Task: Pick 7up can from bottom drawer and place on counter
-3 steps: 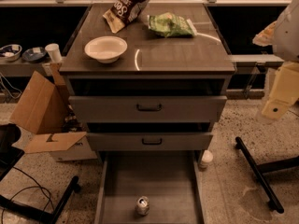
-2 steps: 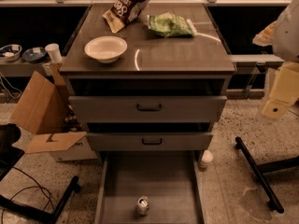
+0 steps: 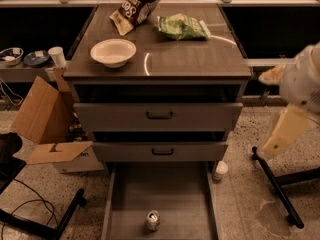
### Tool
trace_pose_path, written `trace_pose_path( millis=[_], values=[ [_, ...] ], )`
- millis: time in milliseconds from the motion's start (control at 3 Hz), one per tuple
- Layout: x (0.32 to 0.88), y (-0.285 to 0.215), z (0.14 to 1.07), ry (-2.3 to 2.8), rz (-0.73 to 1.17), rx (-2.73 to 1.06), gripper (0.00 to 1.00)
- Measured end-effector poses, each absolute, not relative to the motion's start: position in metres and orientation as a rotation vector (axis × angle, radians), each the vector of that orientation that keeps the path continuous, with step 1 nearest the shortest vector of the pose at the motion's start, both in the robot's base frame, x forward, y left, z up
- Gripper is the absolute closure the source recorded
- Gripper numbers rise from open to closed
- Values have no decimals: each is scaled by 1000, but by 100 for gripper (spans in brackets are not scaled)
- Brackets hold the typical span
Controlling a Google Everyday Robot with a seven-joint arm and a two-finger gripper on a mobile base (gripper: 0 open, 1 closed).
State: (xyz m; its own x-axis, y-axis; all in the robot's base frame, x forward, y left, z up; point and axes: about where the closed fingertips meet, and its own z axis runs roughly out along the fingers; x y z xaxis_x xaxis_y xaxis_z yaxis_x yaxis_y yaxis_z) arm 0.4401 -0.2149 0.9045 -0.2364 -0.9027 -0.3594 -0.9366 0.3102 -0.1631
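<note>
The 7up can (image 3: 152, 220) stands upright on the floor of the open bottom drawer (image 3: 180, 194), near its front middle, silver top showing. The counter (image 3: 195, 59) is the glossy grey-brown top of the cabinet. My arm comes in at the right edge of the view, and the gripper (image 3: 284, 133) hangs as a pale yellowish part beside the cabinet, about level with the two upper drawers. It is well above and to the right of the can and touches nothing.
On the counter are a white bowl (image 3: 113, 52), a brown snack bag (image 3: 137, 6) and a green bag (image 3: 181, 27). A small white bottle (image 3: 220, 170) stands on the floor right of the drawer. An open cardboard box (image 3: 47, 119) and black chair legs (image 3: 277, 189) flank the cabinet.
My arm and gripper have moved down and a little left at the right side of the view. The can and drawer have not moved.
</note>
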Motion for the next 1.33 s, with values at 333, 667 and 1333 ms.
trace_pose_path(
  millis=[333, 667, 1333],
  values=[
    [429, -221, 850, 2107, 225, -1568, 0],
    [426, -226, 807, 1996, 285, -1443, 0],
    [442, -219, 748, 1810, 419, -1293, 0]
  ],
)
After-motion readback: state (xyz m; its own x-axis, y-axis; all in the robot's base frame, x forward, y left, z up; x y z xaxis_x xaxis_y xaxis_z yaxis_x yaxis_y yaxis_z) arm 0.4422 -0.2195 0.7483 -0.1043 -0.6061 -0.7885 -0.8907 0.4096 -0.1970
